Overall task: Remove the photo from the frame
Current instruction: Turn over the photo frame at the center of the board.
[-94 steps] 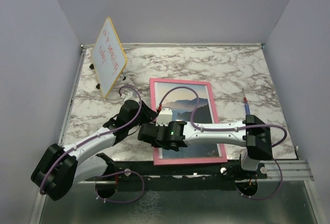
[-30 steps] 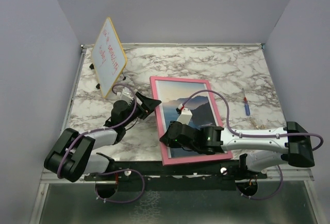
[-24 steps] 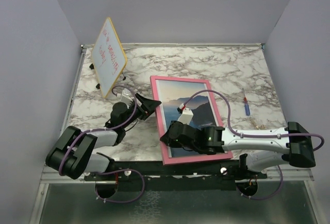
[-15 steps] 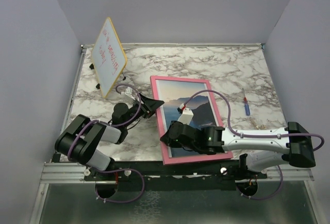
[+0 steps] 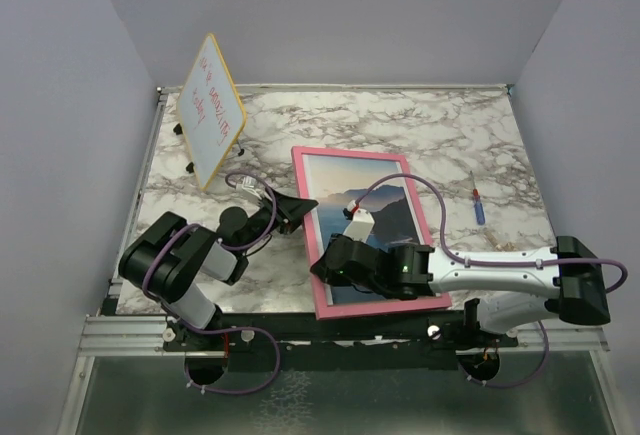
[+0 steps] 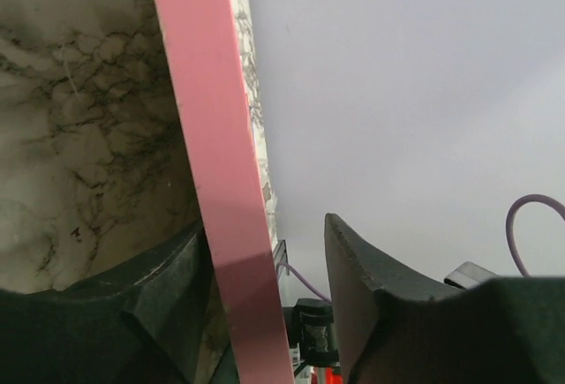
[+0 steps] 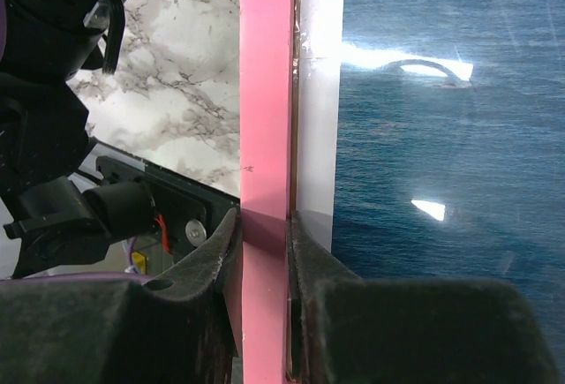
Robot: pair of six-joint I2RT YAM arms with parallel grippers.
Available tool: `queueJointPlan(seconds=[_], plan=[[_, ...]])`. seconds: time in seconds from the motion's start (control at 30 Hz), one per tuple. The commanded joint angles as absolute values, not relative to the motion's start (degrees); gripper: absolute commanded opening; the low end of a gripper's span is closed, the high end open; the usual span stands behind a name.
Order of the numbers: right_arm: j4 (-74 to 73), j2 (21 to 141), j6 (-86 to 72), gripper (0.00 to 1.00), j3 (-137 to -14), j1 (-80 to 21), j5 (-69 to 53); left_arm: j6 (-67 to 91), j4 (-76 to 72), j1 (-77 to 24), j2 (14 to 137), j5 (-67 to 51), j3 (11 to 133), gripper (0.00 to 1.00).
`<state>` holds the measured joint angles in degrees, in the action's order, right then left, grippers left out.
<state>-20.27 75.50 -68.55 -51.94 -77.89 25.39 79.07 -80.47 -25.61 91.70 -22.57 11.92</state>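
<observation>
The frame [image 5: 350,154], pink-bordered, is held tilted, its left side lifted off the marble table, with the photo [image 5: 340,180] of sea and headland inside it. My left gripper [image 5: 298,207] straddles the frame's left border. In the left wrist view the pink border [image 6: 199,93] runs between the jaws of that gripper [image 6: 265,229], one finger against it and the other a gap away, so it is open. My right gripper [image 5: 322,263] is lower on the same border. The right wrist view shows this gripper [image 7: 263,218] shut on the pink border [image 7: 265,66], beside the blue photo [image 7: 441,93].
A yellow-edged whiteboard [image 5: 212,112] with red writing leans at the back left. A small blue pen-like tool [image 5: 478,205] lies right of the frame. The marble table [image 5: 450,135] ends in a metal rail at the near edge, beside the arm bases.
My left arm has folded back while its gripper slid right onto the frame's left border, its jaws widening. The right gripper has kept its hold over the last second.
</observation>
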Motion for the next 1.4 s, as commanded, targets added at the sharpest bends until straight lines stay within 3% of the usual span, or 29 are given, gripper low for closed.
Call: queueJointPlan(seconds=[0.0,0.37,0.6,0.8,1.1,1.27,1.37], plan=[[-21.30,76.99,-68.67,0.00,-55.48,-77.61,28.01,77.42,-78.26,-25.84,89.15,-21.26,10.01,0.52],[-18.86,76.55,-68.12,0.00,-54.97,-77.61,26.84,70.02,-57.94,-25.93,81.37,-19.98,14.12,0.48],[-18.17,76.84,-66.52,0.00,-55.92,-77.61,25.62,68.84,-56.52,-26.81,82.93,-20.43,15.55,0.52],[-17.66,77.38,-66.35,0.01,-55.56,-77.61,24.97,68.96,-55.69,-27.25,82.28,-19.34,15.39,0.46],[-17.56,77.15,-66.45,0.01,-54.64,-77.61,24.79,68.47,-53.13,-27.24,80.34,-19.53,15.73,0.27],[-18.03,76.87,-66.12,0.04,-54.67,-77.61,24.87,68.17,-51.06,-27.25,78.70,-19.34,16.38,0.07],[-17.84,76.44,-65.81,0.09,-54.49,-77.61,25.04,67.79,-49.48,-27.16,77.75,-19.24,16.86,0.01]])
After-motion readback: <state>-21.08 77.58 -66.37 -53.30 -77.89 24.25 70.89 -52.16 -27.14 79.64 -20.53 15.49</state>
